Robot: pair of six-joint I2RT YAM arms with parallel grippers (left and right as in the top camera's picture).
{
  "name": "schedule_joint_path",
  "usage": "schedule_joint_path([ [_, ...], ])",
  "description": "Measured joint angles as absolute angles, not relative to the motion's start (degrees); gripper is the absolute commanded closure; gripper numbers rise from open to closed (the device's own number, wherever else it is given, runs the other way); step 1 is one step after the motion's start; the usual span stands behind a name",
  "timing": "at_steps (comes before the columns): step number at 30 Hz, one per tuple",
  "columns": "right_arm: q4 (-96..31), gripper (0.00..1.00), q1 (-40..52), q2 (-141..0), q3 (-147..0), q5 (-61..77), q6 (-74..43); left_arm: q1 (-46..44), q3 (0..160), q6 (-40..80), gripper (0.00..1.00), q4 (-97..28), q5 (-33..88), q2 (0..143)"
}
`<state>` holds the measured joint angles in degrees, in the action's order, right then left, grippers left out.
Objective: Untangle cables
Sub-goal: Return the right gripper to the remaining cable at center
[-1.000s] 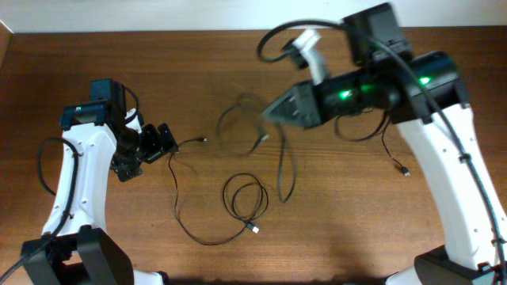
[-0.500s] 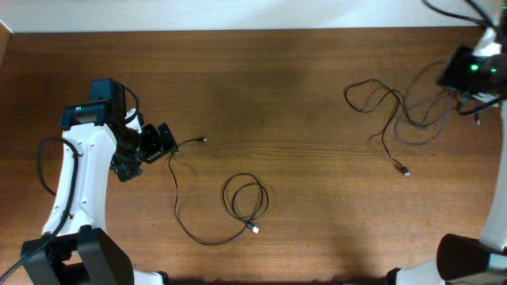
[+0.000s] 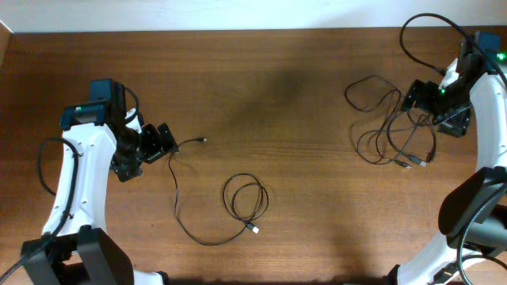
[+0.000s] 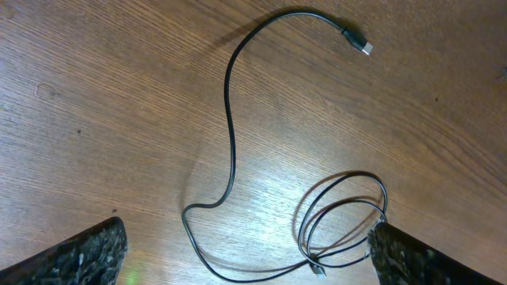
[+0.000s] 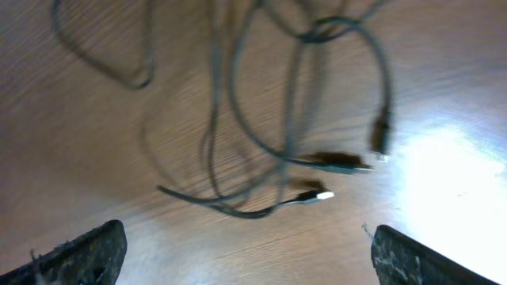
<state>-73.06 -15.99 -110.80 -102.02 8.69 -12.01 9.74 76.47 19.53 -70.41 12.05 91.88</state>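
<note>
One thin black cable (image 3: 176, 198) lies alone left of centre. It runs from a plug (image 3: 204, 140) near my left gripper (image 3: 167, 142) down to a small coil (image 3: 245, 197). The left wrist view shows the same cable (image 4: 230, 134), its plug (image 4: 360, 43) and its coil (image 4: 342, 223). My left gripper (image 4: 249, 267) is open above the wood with nothing in it. The other cables (image 3: 388, 127) lie in loose overlapping loops at the right. My right gripper (image 3: 420, 101) hovers over that bunch (image 5: 293, 119), open, with nothing between its fingers (image 5: 83, 255).
The brown wooden table (image 3: 301, 79) ends at a pale wall strip along the far edge. Thick black arm cables (image 3: 424, 32) loop above the right arm. Both arm bases stand at the near corners.
My right arm swung from the table's middle to the far right with one cable, then opened; that cable now lies with another that was already there. The left arm and its cable have not moved.
</note>
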Motion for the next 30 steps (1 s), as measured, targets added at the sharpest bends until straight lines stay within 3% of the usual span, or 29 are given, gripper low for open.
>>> schedule_joint_path([
  [7,-78.02,0.01,-15.18,-110.93,-101.82,18.09,-5.56,9.74,76.47,19.55,0.01,-70.41,12.05,91.88],
  [11,-77.54,0.01,-10.13,-110.96,-96.84,18.57,-5.41,9.74,76.47,19.53,0.01,-70.39,12.05,91.88],
  [15,-73.65,0.00,-1.58,-110.98,-87.50,19.86,-5.30,9.74,76.47,19.57,0.01,-70.41,12.27,91.88],
  [16,-71.72,0.05,1.04,-111.09,-84.93,20.86,-5.34,9.74,76.47,20.38,0.01,-70.43,13.78,91.88],
  [23,-59.96,0.17,20.97,-111.39,-76.64,31.64,-5.41,9.74,76.47,25.52,0.01,-67.70,19.00,91.88],
  [30,-43.55,0.16,42.22,-111.48,-76.23,33.87,-16.71,11.11,76.47,31.66,0.01,-68.34,2.59,91.88],
])
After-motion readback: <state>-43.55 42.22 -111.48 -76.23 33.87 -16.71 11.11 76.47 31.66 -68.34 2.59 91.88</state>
